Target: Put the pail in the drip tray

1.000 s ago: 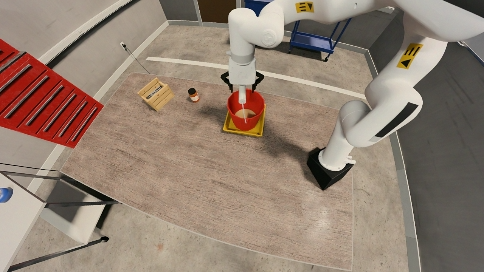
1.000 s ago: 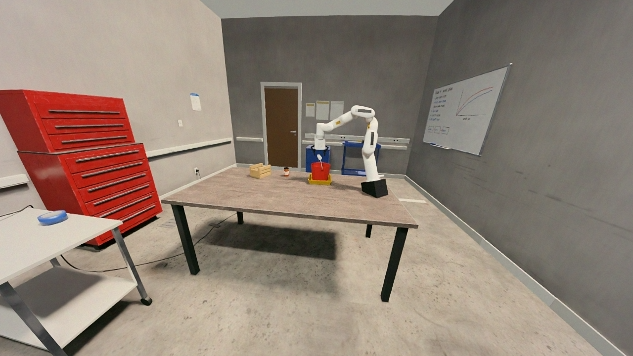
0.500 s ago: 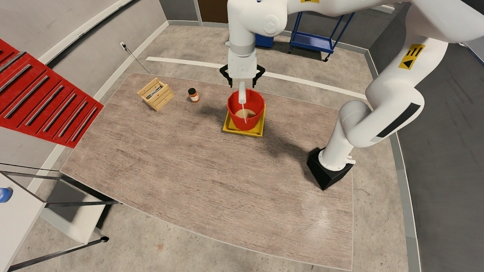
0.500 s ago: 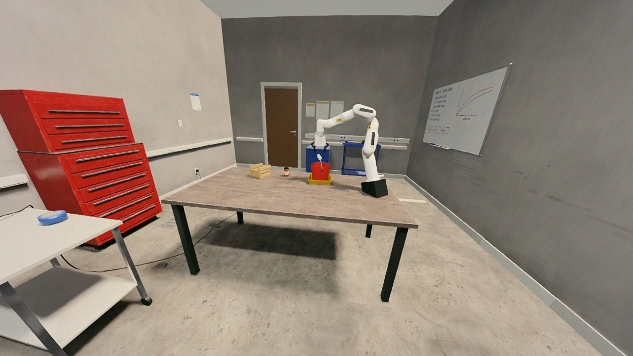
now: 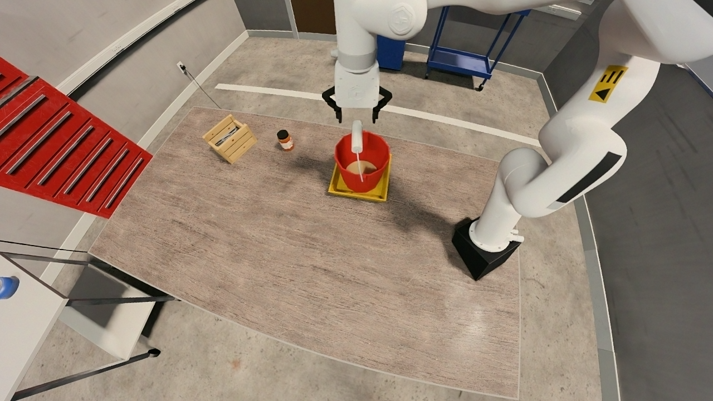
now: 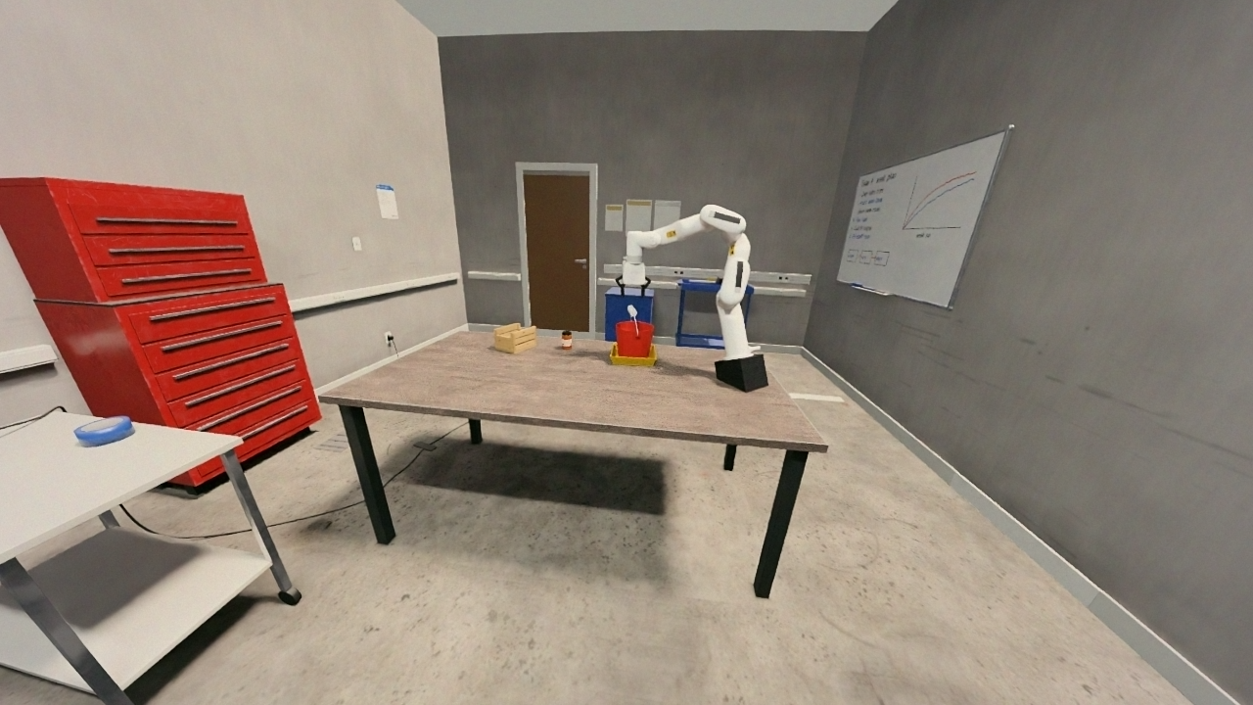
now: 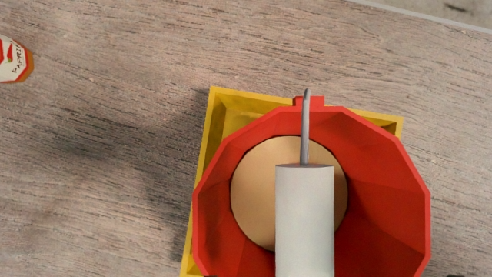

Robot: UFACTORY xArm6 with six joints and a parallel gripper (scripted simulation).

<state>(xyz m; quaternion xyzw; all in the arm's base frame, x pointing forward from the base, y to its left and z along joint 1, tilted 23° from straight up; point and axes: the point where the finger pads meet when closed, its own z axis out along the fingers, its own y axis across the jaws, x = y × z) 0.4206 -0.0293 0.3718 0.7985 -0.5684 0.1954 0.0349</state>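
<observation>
The red pail [image 5: 362,160] stands upright inside the yellow drip tray [image 5: 359,186] on the wooden table. Its wire handle with a white grip [image 5: 356,136] stands up over the rim. My gripper [image 5: 356,113] is open and empty, a little above the white grip and apart from it. In the wrist view the pail [image 7: 311,192] fills the lower middle, with its tan floor and the white grip [image 7: 304,219] in front, and the tray's rim [image 7: 215,127] shows at its left and far sides. The pail and tray also show small in the exterior view [image 6: 634,339].
A small orange jar with a dark lid [image 5: 285,139] stands left of the tray, and its label shows at the left edge of the wrist view [image 7: 13,59]. A wooden crate [image 5: 230,138] sits further left. The arm's black base [image 5: 482,252] is on the table's right side.
</observation>
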